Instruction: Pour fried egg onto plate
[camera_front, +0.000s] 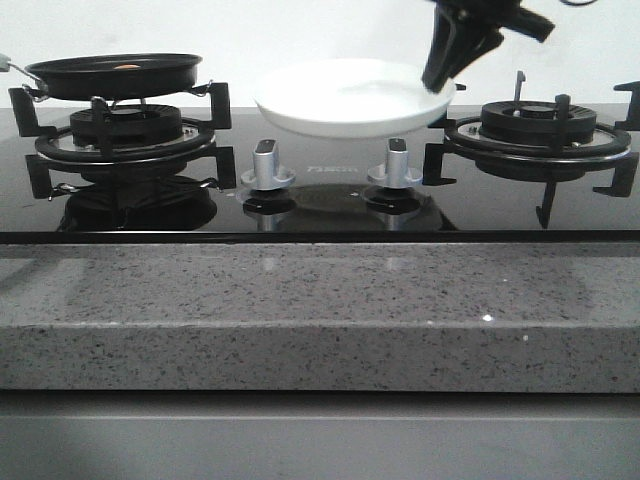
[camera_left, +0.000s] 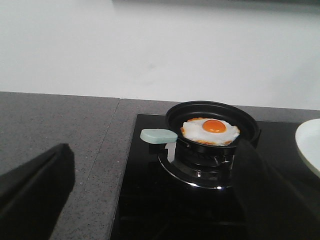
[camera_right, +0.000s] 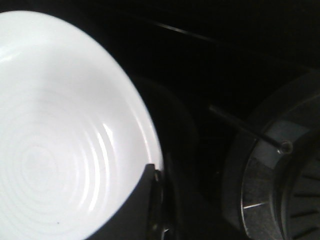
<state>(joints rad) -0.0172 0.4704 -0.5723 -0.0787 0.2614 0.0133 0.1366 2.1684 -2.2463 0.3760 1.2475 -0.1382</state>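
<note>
Item 1. Table (camera_front: 300, 300): grey speckled stone edge, nearest the front camera, carrying a black glass hob (camera_front: 320, 210).

Item 2. Two silver control knobs (camera_front: 268, 165), at the hob's near middle, side by side.

Item 3. Plate (camera_front: 345, 100): glossy white, faint concentric ridges, empty. It was held above the hob between the two burners, apparently clear of the glass. The right pincer (camera_front: 440, 80) was pinching its right rim, one finger lying over the inner face in the right wrist view.

Item 4. Right burner (camera_front: 540, 125): bare grate, nothing on it.

Item 5. Frying pan (camera_front: 115, 72): black, round, resting on the left burner (camera_front: 120, 125), its pale green handle (camera_left: 159, 135) pointing away from the plate.

Item 6. Fried egg (camera_left: 210, 131): lay flat inside the pan, yolk up, well apart from the plate.

Item 7. Left pincer (camera_left: 150, 200): fingers spread wide, holding nothing, short of the pan handle.

Step in hand, as judged: plate secured; pan not yet grasped. The next move called for the left pincer to line up on the handle and close, then lift the pan, carry it beside the plate and tilt it so the egg slid out.
</note>
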